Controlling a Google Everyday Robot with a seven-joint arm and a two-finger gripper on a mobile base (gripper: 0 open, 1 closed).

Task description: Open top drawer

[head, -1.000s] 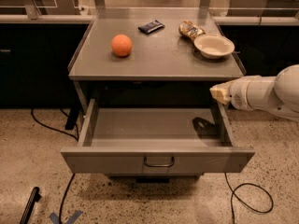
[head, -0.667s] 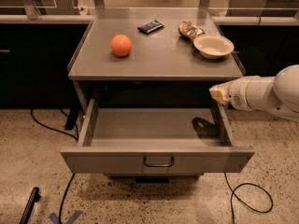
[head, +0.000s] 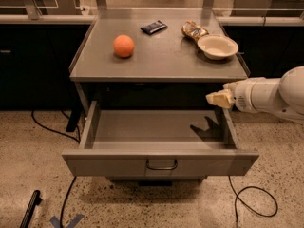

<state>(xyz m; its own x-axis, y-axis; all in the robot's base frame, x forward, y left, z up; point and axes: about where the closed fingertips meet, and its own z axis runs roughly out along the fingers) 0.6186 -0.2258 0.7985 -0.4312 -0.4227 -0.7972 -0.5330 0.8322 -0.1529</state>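
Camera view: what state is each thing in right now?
top drawer: pulled open, nothing visible inside.
gripper: over the drawer's right wall.
bowl: upright, looks empty.
orange: whole, resting on the cabinet top.
snack bag: lying beside the bowl.
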